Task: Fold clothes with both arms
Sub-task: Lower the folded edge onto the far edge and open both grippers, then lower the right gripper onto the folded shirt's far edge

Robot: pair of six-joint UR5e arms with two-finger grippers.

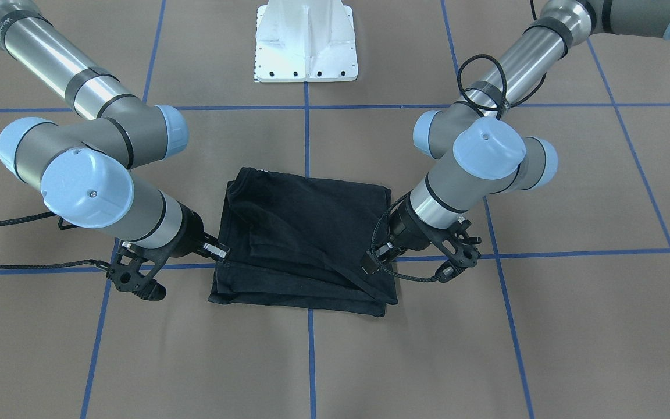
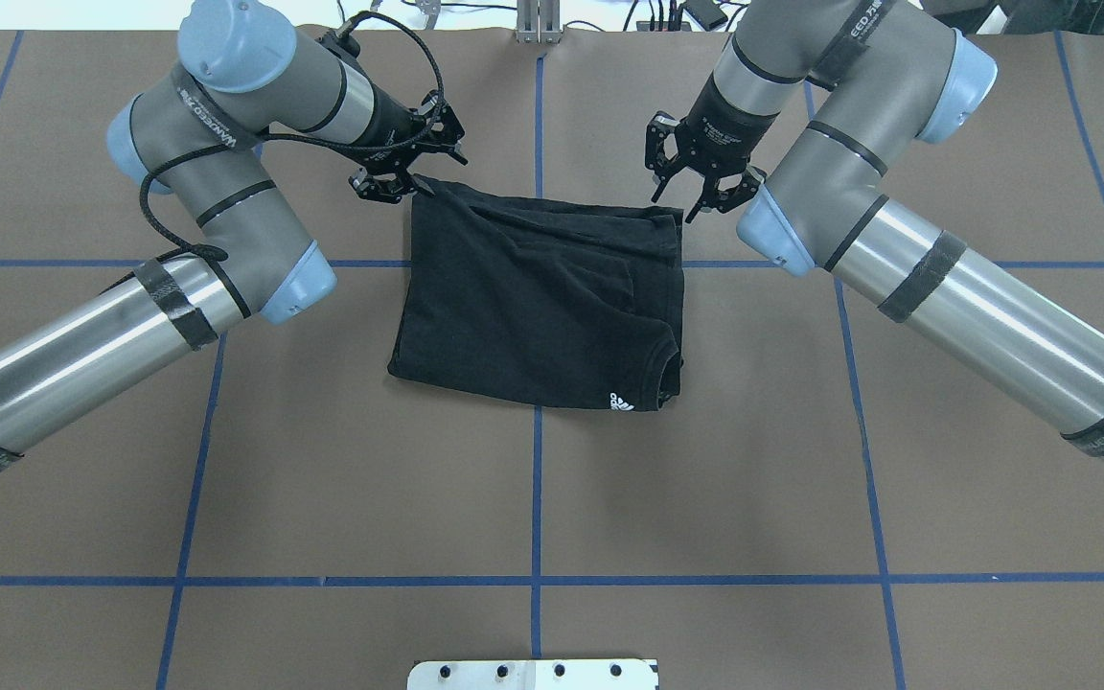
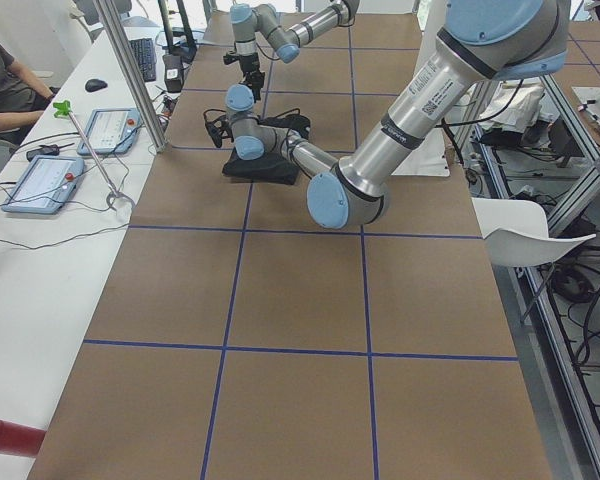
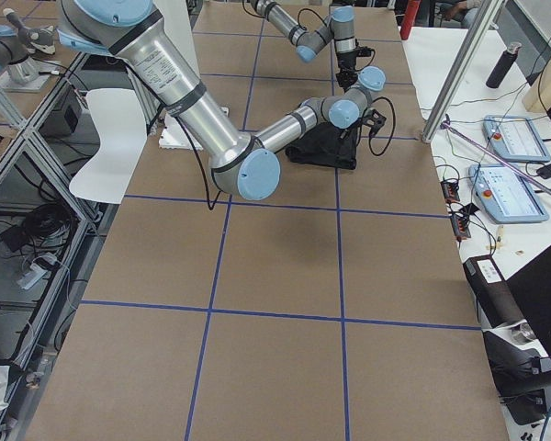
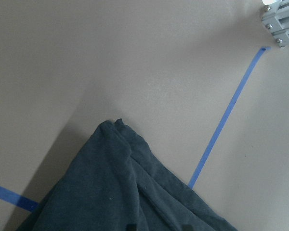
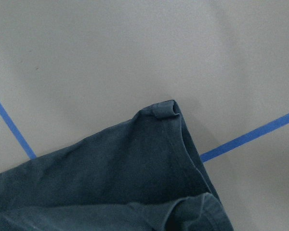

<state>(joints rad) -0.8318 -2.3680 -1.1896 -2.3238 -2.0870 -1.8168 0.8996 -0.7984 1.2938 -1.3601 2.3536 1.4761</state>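
Observation:
The black T-shirt (image 2: 533, 297) lies folded into a rough square in the middle of the table, with a small white logo (image 2: 616, 401) by the collar at its near right corner. At the shirt's far left corner my left gripper (image 2: 415, 177) (image 1: 373, 262) hovers open. In the left wrist view its two fingertips (image 5: 130, 226) show apart at the bottom edge, over the cloth (image 5: 111, 192). My right gripper (image 2: 677, 206) (image 1: 221, 251) is open at the far right corner. The right wrist view shows that corner (image 6: 164, 110) with its tip folded over, with no fingers in view.
The brown table cover carries a grid of blue tape lines (image 2: 538, 498). The white base pedestal (image 1: 306, 41) stands at the robot's side. Side benches hold control tablets (image 3: 40, 180) (image 4: 510, 138), and a person (image 3: 5, 85) sits at one bench.

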